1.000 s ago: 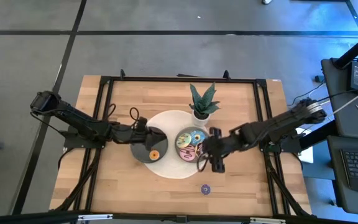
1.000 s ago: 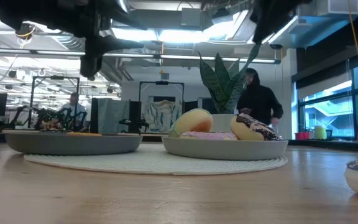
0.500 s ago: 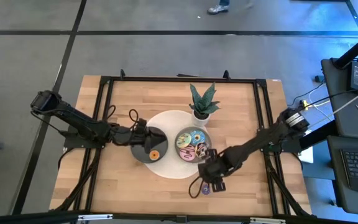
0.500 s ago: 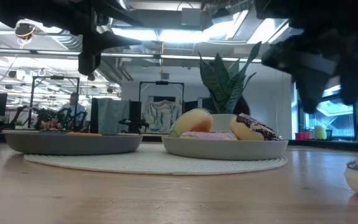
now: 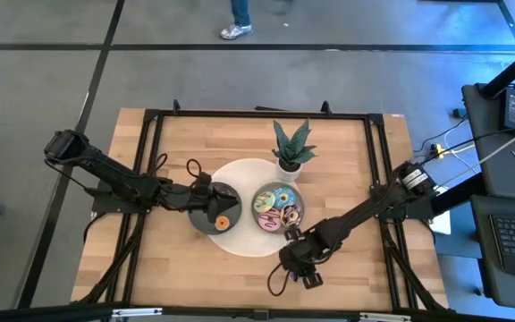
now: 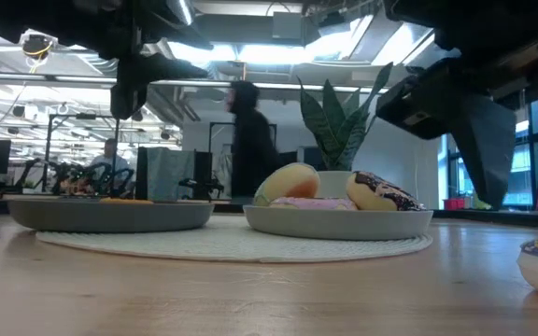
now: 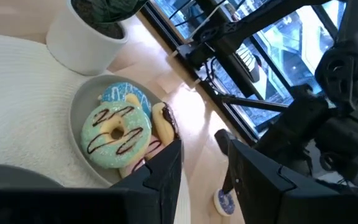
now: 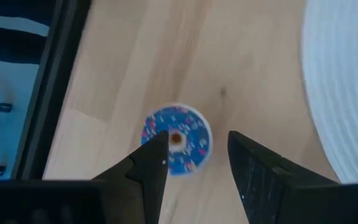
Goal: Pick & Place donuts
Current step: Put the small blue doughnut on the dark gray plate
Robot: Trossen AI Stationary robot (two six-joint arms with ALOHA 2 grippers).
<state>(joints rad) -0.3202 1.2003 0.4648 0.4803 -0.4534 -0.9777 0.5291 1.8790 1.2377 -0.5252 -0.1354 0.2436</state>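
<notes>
Your right gripper [image 8: 194, 155] hangs over the blue sprinkled donut [image 8: 177, 138] lying alone on the bare wooden surface [image 5: 347, 152], its fingers parted on either side of the donut and gripping nothing. Your left gripper [image 7: 199, 162], fingers apart and empty, waits above the dark dish [image 5: 206, 221] holding an orange donut [image 5: 223, 222]. More donuts [image 5: 275, 206] fill the neighbouring dish [image 6: 278, 224].

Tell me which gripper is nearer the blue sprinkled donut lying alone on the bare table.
Right. The right gripper hangs directly over the blue sprinkled donut, fingers open astride it. The left gripper waits over the dark dish, farther away.
</notes>
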